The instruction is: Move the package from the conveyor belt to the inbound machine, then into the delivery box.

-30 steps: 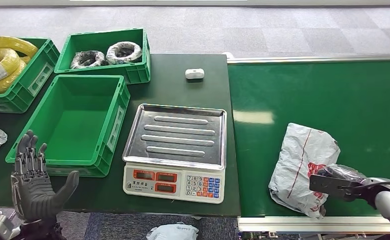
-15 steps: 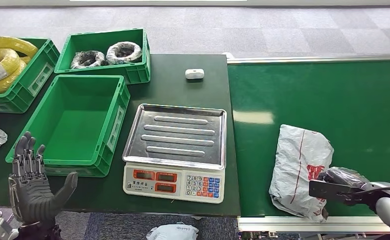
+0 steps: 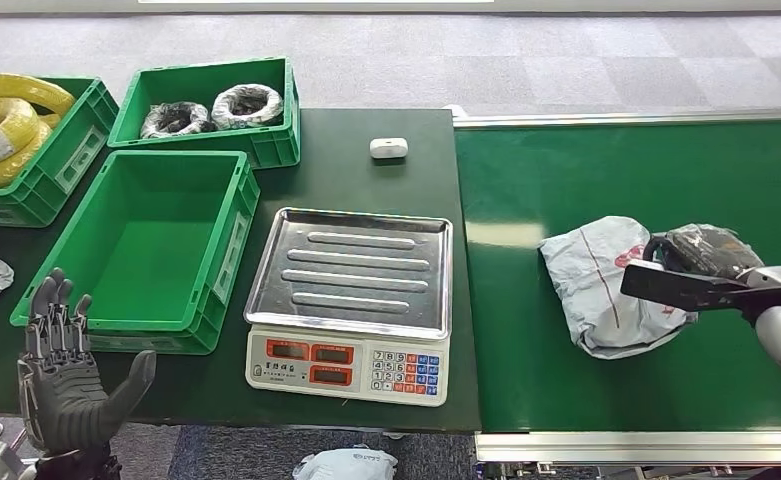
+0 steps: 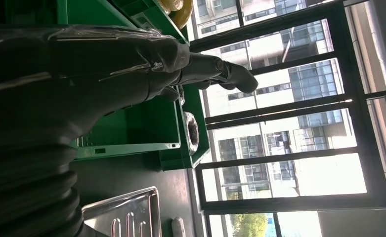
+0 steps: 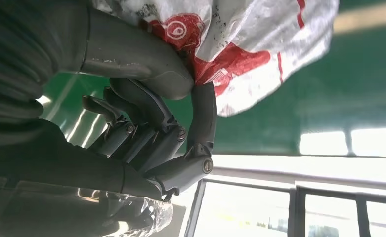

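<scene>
Package, a crumpled white plastic mailer with red print [image 3: 606, 285], now lifted farther along the green conveyor belt [image 3: 666, 180]. Right hand [image 3: 691, 262] pinches it; transfer to scale begun. Left hand [image 3: 66, 375] spread wide, empty.

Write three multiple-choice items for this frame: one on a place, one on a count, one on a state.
1. Where is the package?
A. on the scale tray
B. over the conveyor belt
C. in a crate

2. How many green crates are on the table?
A. one
B. five
C. three

3. What is the right hand doing?
A. pinching the package
B. resting open on the scale
C. pressing keys

Key: 1 B, the white bag sits over the green belt, right of the scale. 2 C, three show in the head view. 3 A, the right wrist view shows thumb and finger closed on the bag.
</scene>
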